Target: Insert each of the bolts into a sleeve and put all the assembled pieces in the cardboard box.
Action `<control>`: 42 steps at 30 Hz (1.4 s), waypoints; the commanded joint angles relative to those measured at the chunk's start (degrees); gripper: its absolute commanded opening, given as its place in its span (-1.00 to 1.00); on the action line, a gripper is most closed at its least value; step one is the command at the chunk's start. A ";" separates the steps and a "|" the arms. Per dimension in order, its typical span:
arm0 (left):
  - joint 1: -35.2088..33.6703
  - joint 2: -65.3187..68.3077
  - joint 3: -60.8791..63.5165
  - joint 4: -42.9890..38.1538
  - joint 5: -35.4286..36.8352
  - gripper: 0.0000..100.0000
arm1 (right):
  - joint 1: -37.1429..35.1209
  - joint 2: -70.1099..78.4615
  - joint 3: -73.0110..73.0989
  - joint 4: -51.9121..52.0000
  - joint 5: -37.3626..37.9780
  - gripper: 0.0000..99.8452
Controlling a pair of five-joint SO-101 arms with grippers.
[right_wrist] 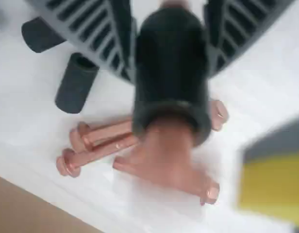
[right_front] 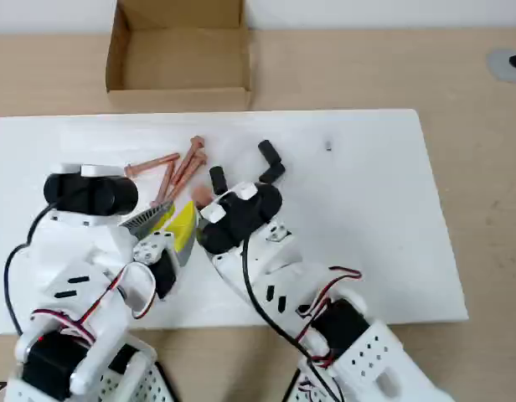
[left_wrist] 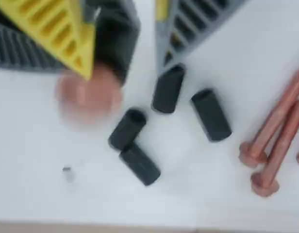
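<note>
- My left hand (right_front: 184, 211) is nearest me, low over the white board (right_front: 367, 209). Its yellow finger (left_wrist: 52, 29) and grey finger (left_wrist: 198, 19) stand apart with bare board showing between them. I cannot make out anything gripped there.
- Just beside it, my right hand (right_wrist: 171, 73) is clamped on a black sleeve (right_wrist: 171, 97), lifted off the board. A copper bolt (right_wrist: 164, 155) sticks out of one end of that sleeve, blurred. From my left wrist, the same dark sleeve and a blurred copper end sit close against the yellow finger.
- Past my fingertips, four loose sleeves lie on their sides on the board. Two (left_wrist: 127, 128) touch end to end, a third (left_wrist: 168, 90) lies near them, and a fourth (left_wrist: 211, 115) lies a little apart.
- The loose bolts (right_front: 178, 167) lie in a fanned cluster just beside those sleeves, toward my left side.
- Farthest off, the cardboard box (right_front: 178, 99) stands open side up on the wooden table (right_front: 476, 167), just beyond the board's far edge.
</note>
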 commanded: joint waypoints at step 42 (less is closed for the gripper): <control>-34.37 11.21 -4.66 16.18 -17.85 -0.69 | 22.81 142.73 -159.25 13.01 -0.18 -0.98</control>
